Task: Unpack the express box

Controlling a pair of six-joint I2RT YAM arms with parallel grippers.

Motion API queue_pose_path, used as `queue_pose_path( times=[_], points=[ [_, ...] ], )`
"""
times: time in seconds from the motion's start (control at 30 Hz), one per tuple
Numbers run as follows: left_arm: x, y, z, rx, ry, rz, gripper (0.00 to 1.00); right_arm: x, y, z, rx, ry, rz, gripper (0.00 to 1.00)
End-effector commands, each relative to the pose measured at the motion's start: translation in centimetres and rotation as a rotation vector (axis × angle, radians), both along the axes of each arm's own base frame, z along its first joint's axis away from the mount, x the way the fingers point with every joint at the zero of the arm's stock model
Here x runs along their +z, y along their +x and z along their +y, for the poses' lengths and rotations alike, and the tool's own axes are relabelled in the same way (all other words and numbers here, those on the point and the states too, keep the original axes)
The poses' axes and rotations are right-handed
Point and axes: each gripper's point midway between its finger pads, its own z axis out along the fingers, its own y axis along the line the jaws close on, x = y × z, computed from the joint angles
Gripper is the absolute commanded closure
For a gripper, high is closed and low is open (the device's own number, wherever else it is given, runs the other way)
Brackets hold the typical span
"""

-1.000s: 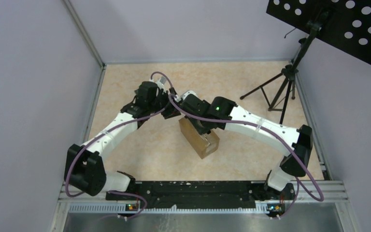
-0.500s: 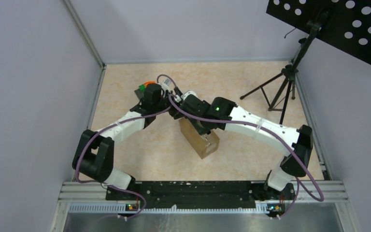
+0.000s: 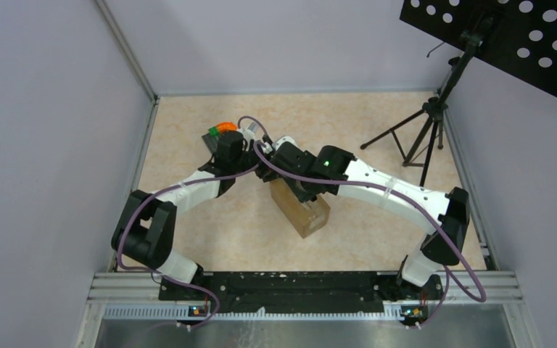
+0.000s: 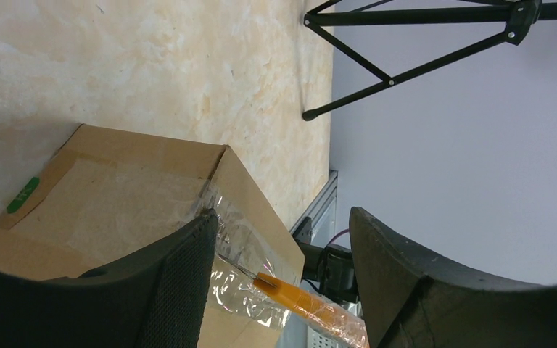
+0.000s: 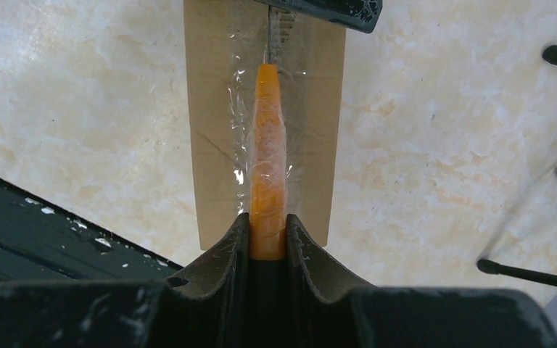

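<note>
The express box (image 3: 302, 209) is a brown carton lying slantwise mid-table, with a clear tape seam on top. It also shows in the left wrist view (image 4: 123, 196) and the right wrist view (image 5: 217, 109). My right gripper (image 3: 301, 190) (image 5: 267, 226) is shut on an orange cutter (image 5: 268, 167) wrapped in clear film. The cutter's blade tip sits in the tape seam. The cutter also shows in the left wrist view (image 4: 301, 301). My left gripper (image 3: 260, 172) (image 4: 283, 217) is open at the box's far end, one finger (image 4: 167, 283) against the box.
A black tripod (image 3: 424, 130) stands at the back right under a perforated black plate (image 3: 508, 36). A small black item with orange and green parts (image 3: 220, 130) lies behind the left wrist. Grey walls close the left, the back and the right. A black rail (image 3: 290, 284) runs along the near edge.
The left arm has folded its elbow in and shifted its wrist slightly, uncovering the orange and green item behind it. The right arm and the box have not moved.
</note>
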Motion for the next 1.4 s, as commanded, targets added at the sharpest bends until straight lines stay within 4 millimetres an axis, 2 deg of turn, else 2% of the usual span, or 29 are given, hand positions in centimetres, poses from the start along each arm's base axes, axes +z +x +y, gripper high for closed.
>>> queue_pose_path(
  times=[0.0,0.43,1.37],
  points=[
    [-5.6,-1.1,1.3,0.003,0.138,0.09,0.28,0.4,-1.9,-1.4,0.019,-0.016,0.044,1.0],
    [-6.7,-1.0,1.5,-0.004,0.173,0.09,0.28,-0.6,-3.2,-3.0,0.01,-0.058,0.093,1.0],
    [-7.8,-0.1,2.3,0.009,0.216,0.09,0.28,-0.3,-5.1,-5.3,-0.008,-0.059,0.145,1.0]
  ],
)
